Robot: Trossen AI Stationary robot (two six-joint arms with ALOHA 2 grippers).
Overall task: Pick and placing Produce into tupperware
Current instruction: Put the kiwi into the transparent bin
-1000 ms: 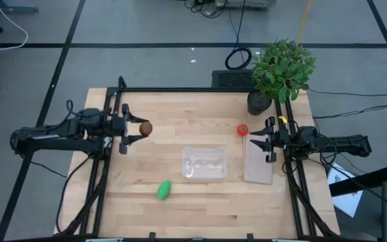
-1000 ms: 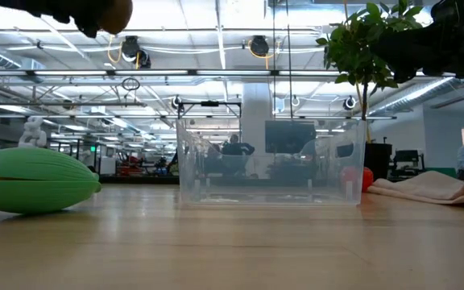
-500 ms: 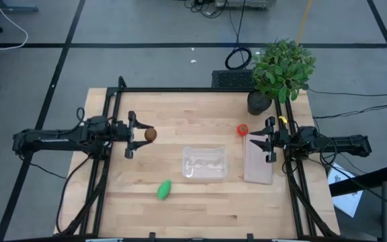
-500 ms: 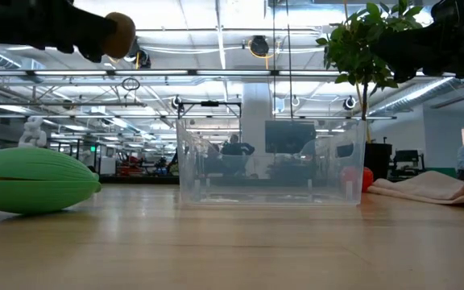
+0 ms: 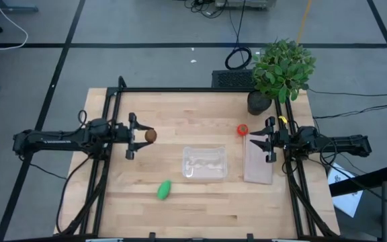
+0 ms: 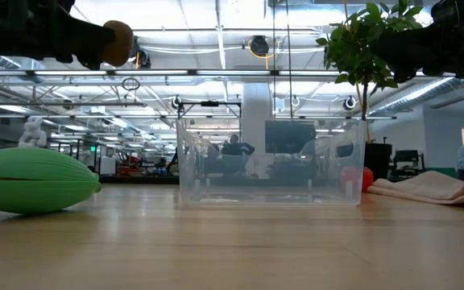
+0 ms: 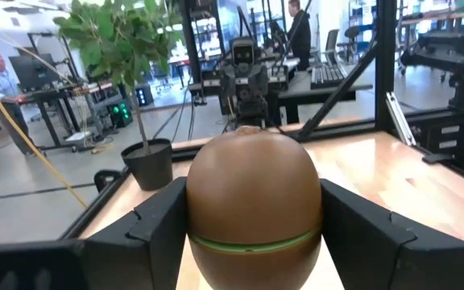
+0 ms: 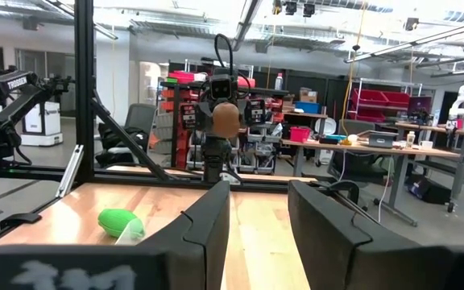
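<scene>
Left gripper point(image 5: 138, 135): it is sitting above the left part of the table, well left of the tupperware, with its two fingers point(image 7: 155, 225) pressing on either side of the brown kiwi ball.
Brown kiwi ball point(image 5: 150, 135): it is being held off the wood; in the low view point(image 6: 118, 43) it is showing high above the table surface, and in the left wrist view point(image 7: 254, 205) it is filling the space between the dark fingers.
Right gripper point(image 5: 267, 142): it is waiting at the right edge of the table, beside the whitish panel, its fingers point(image 8: 208, 225) standing apart with nothing between them.
Tupperware point(image 5: 205, 163): the clear container is resting on the wood near the table's middle; it is looking empty in the low view point(image 6: 268, 163), though the clear walls make that hard to be sure of.
Red tomato ball point(image 5: 242, 129): it is lying on the table between the tupperware and the potted plant, just beside the panel's far corner.
Green oblong piece point(image 5: 164, 189): it is lying on the wood toward the near edge, left of and apart from the tupperware.
Whitish panel point(image 5: 258, 165): it is lying flat, right of the tupperware.
Potted plant point(image 5: 281, 70): it is standing at the far right corner of the table.
</scene>
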